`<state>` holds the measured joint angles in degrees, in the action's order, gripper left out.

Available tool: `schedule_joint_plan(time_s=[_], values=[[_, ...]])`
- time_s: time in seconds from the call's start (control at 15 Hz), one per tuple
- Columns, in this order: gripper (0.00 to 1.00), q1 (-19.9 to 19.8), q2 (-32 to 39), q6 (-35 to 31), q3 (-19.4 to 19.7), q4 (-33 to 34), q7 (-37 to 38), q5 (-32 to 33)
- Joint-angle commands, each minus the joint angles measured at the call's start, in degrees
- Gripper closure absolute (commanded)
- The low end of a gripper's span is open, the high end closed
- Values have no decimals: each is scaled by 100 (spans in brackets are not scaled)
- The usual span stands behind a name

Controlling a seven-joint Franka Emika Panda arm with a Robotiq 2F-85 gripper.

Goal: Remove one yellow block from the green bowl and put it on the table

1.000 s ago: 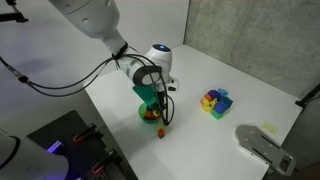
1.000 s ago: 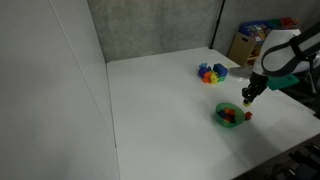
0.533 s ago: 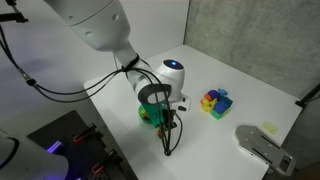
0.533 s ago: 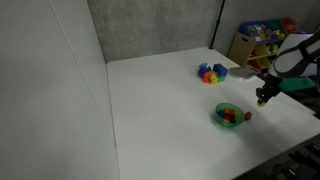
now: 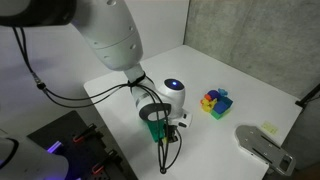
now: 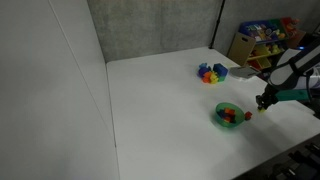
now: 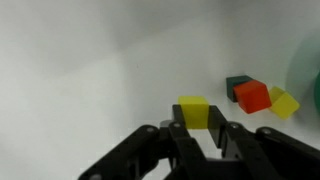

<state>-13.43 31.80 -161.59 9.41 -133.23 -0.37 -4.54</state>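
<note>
1. Nearest in the wrist view, the gripper [image 7: 200, 133] has its two dark fingers [image 7: 181, 136] drawn in against the sides of the yellow block [image 7: 193, 111]. The block sits squarely between the tips, so it reads as pinched rather than merely framed.
2. The block is held out over bare table [image 7: 80, 70], with white surface on every side. That fits the put-down step, since the spot leaves the cube nothing to knock into.
3. In an exterior view the gripper [image 5: 167, 137] points straight down, low over the table [image 5: 215, 135]. A vertical approach should let the cube land flat on one face. Whether it already touches the surface cannot be told.
4. A little beyond lie a red block [image 7: 253, 96], a dark block [image 7: 238, 83] and a second yellow block [image 7: 285, 102], close against the green bowl [image 7: 312, 75] at the frame's edge. They lie outside its rim.
5. In an exterior view the gripper [image 6: 262, 102] hangs just beside the green bowl [image 6: 219, 117], outside its wall, so the cube is clear of the bowl.
6. Farthest back, the multicoloured block cluster [image 6: 210, 72] stands well apart, out of the way.
</note>
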Motion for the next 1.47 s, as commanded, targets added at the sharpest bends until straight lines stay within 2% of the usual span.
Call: schedule_joint_plan(time_s=[0.0, 0.47, 0.53, 0.67, 1.0, 1.4], values=[[91, -98, 340, -60, -189, 250, 116, -211], [90, -119, 569, -47, -322, 380, 77, -372], [49, -121, 571, -48, -328, 375, 70, -372], [40, -136, 516, -40, -346, 327, 44, -374], [1, -175, -63, -61, -431, -45, -76, -373], [0, 79, -1336, 179, -391, -727, 10, -296]])
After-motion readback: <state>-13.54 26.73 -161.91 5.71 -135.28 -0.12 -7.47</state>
